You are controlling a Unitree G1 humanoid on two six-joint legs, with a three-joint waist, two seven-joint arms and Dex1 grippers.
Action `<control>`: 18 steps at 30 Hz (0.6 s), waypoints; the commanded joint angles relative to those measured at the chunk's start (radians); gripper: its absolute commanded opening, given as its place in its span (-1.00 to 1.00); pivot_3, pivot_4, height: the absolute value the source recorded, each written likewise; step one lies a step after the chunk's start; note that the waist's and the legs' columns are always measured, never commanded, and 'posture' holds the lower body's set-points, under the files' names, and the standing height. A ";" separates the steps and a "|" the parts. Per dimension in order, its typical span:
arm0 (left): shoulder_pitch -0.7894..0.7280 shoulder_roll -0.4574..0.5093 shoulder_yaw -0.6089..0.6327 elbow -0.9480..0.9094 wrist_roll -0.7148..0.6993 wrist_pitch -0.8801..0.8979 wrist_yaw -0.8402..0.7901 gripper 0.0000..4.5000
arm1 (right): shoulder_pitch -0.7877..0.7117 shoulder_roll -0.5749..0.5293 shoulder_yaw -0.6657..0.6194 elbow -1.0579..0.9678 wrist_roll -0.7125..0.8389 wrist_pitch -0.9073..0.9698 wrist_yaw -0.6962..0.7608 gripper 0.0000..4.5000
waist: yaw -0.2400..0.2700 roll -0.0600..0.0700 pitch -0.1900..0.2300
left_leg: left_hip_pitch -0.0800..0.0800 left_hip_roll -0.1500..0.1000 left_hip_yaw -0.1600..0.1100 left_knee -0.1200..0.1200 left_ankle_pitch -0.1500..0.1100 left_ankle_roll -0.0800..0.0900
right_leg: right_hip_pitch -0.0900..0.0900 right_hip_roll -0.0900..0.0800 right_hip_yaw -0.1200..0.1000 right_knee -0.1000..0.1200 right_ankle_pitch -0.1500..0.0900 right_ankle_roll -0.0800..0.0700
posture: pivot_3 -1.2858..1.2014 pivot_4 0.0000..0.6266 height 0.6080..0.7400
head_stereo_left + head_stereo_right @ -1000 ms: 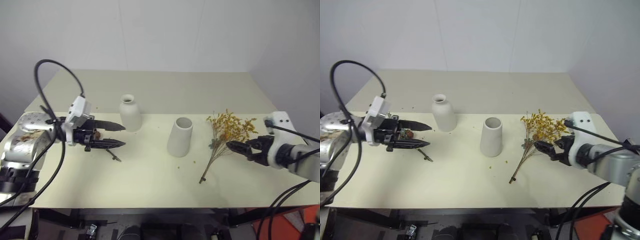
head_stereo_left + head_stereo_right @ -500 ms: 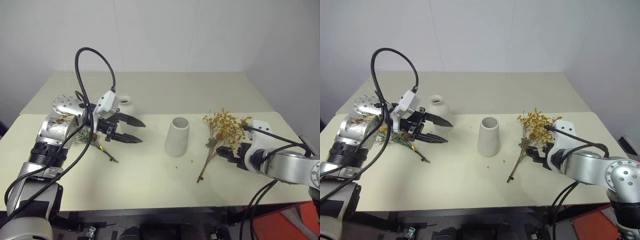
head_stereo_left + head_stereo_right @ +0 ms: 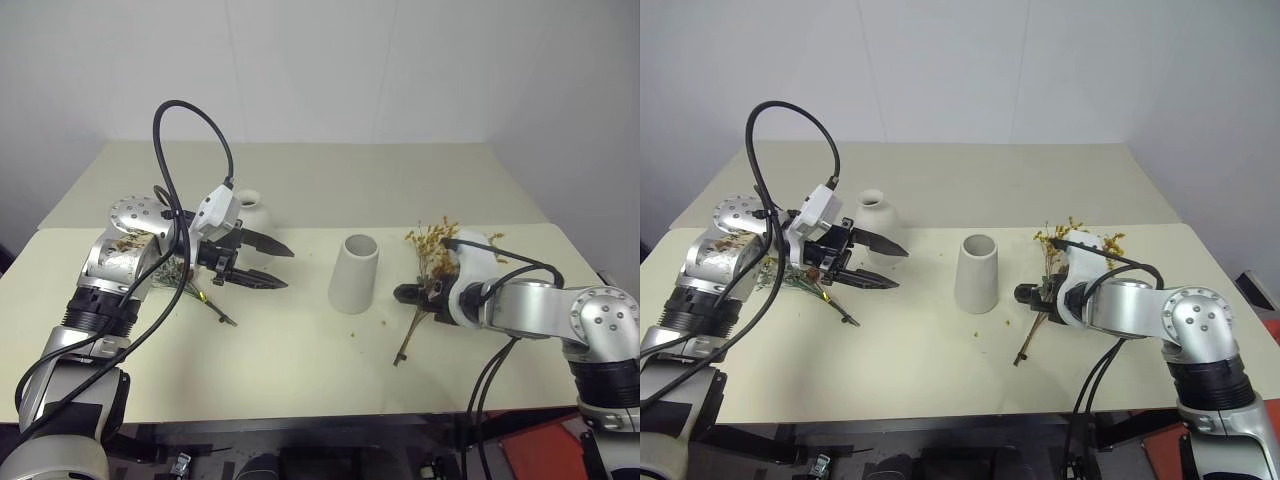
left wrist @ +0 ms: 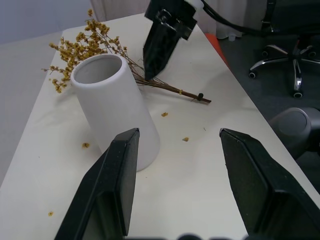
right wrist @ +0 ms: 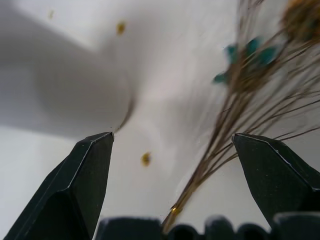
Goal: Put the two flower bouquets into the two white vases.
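Observation:
A cone-shaped white vase (image 3: 355, 272) stands mid-table, and a bottle-shaped white vase (image 3: 249, 205) sits behind my left gripper (image 3: 276, 264). That gripper hovers open and empty, pointing at the cone vase (image 4: 112, 100). The small grey-green bouquet (image 3: 186, 279) lies on the table under my left wrist. The yellow bouquet (image 3: 434, 248) lies right of the cone vase. My right gripper (image 3: 406, 293) is open and low over its brown stems (image 5: 235, 125), which run between the fingers; in the left wrist view its dark fingers (image 4: 159, 47) stand on the stems.
Yellow crumbs (image 4: 185, 139) dot the tabletop (image 3: 300, 360) near the cone vase. A black cable (image 3: 190, 115) loops above my left arm. An office chair (image 4: 295, 75) stands past the table's right end. The wall rises behind the table.
My right gripper has slid left and down onto the yellow bouquet's stems, with its wrist rolled. My left gripper came in toward the vases a second ago and has held still since.

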 commanded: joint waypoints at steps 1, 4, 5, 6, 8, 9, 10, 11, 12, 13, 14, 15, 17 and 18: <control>0.019 0.001 0.047 -0.059 -0.016 0.018 0.008 0.24 | -0.069 -0.019 0.008 0.071 0.007 0.079 0.053 0.97 | 0.000 0.000 0.000 | 0.000 0.000 0.000 0.000 0.000 0.000 | 0.000 0.000 0.000 0.000 0.000 0.000 | 0.03 -0.52 1.00; 0.038 0.001 0.057 -0.083 -0.013 0.034 0.018 0.24 | -0.128 -0.055 0.038 0.158 0.007 0.153 0.119 0.97 | 0.000 0.000 0.000 | 0.000 0.000 0.000 0.000 0.000 0.000 | 0.000 0.000 0.000 0.000 0.000 0.000 | 0.03 -0.52 1.00; 0.044 0.003 0.060 -0.093 -0.014 0.040 0.022 0.24 | -0.146 -0.072 0.052 0.188 0.007 0.178 0.144 0.97 | 0.000 0.000 0.000 | 0.000 0.000 0.000 0.000 0.000 0.000 | 0.000 0.000 0.000 0.000 0.000 0.000 | 0.03 -0.52 1.00; 0.050 0.004 0.064 -0.100 -0.014 0.044 0.024 0.24 | -0.159 -0.083 0.063 0.210 0.007 0.196 0.163 0.97 | 0.001 0.000 0.000 | 0.000 0.000 0.000 0.000 0.000 0.000 | 0.000 0.000 0.000 -0.001 0.000 0.000 | 0.03 -0.52 1.00; 0.062 0.007 0.072 -0.117 -0.017 0.056 0.027 0.24 | -0.188 -0.139 0.107 0.229 0.007 0.237 0.231 0.97 | 0.002 0.000 0.000 | 0.000 0.000 0.000 0.000 0.000 0.000 | 0.000 0.000 -0.001 -0.001 0.000 0.000 | 0.03 -0.52 1.00; 0.065 0.007 0.075 -0.123 -0.018 0.060 0.029 0.24 | -0.199 -0.160 0.124 0.237 0.007 0.250 0.260 0.97 | 0.002 0.000 0.000 | -0.001 0.000 0.000 0.000 0.000 0.000 | -0.001 0.000 -0.001 -0.001 0.000 0.000 | 0.03 -0.52 1.00; 0.069 0.008 0.078 -0.127 -0.018 0.063 0.030 0.24 | -0.210 -0.182 0.142 0.242 0.007 0.260 0.288 0.97 | 0.002 0.000 0.000 | -0.002 0.000 0.000 0.000 0.000 0.000 | -0.001 0.000 -0.001 -0.001 0.000 0.000 | 0.03 -0.52 1.00; 0.072 0.008 0.080 -0.131 -0.018 0.066 0.032 0.24 | -0.230 -0.217 0.166 0.238 0.007 0.276 0.337 0.97 | 0.002 0.000 0.000 | -0.002 0.000 0.000 0.000 0.000 0.000 | -0.001 0.000 -0.001 -0.001 0.000 0.000 | 0.03 -0.52 1.00; 0.075 0.008 0.082 -0.135 -0.018 0.069 0.033 0.24 | -0.246 -0.245 0.189 0.234 0.007 0.287 0.377 0.97 | 0.002 0.000 0.000 | -0.003 0.000 0.000 0.000 0.000 0.000 | -0.002 0.000 -0.001 -0.001 0.000 0.000 | 0.03 -0.52 1.00; 0.077 0.007 0.083 -0.137 -0.018 0.071 0.035 0.24 | -0.263 -0.276 0.210 0.231 0.007 0.297 0.416 0.97 | 0.002 0.000 0.000 | -0.003 0.000 0.000 0.000 0.000 0.000 | -0.003 0.000 0.000 -0.001 0.000 0.000 | 0.03 -0.52 1.00; 0.079 0.006 0.085 -0.139 -0.018 0.074 0.036 0.24 | -0.278 -0.311 0.231 0.231 0.007 0.307 0.459 0.97 | 0.002 0.000 0.000 | -0.003 0.000 0.000 0.000 0.000 0.000 | -0.003 0.000 0.000 -0.001 0.000 0.000 | 0.03 -0.52 1.00; 0.080 0.005 0.087 -0.140 -0.018 0.075 0.036 0.24 | -0.291 -0.345 0.251 0.227 0.007 0.315 0.500 0.97 | 0.002 0.000 0.000 | -0.004 0.000 0.000 0.000 0.000 0.000 | -0.004 0.000 0.000 -0.001 0.000 0.000 | 0.03 -0.52 1.00; 0.080 0.001 0.089 -0.139 -0.015 0.074 0.036 0.24 | -0.323 -0.399 0.302 0.229 0.007 0.329 0.582 0.97 | 0.002 0.000 0.000 | -0.004 0.000 0.000 0.000 0.000 0.000 | -0.005 0.000 0.000 -0.001 0.000 0.000 | 0.03 -0.52 1.00; 0.080 -0.001 0.090 -0.135 -0.013 0.072 0.036 0.24 | -0.339 -0.418 0.325 0.227 0.007 0.331 0.613 0.97 | 0.002 0.000 0.000 | -0.004 0.001 0.000 0.000 0.000 0.000 | -0.005 0.000 -0.001 -0.001 0.000 0.000 | 0.03 -0.52 1.00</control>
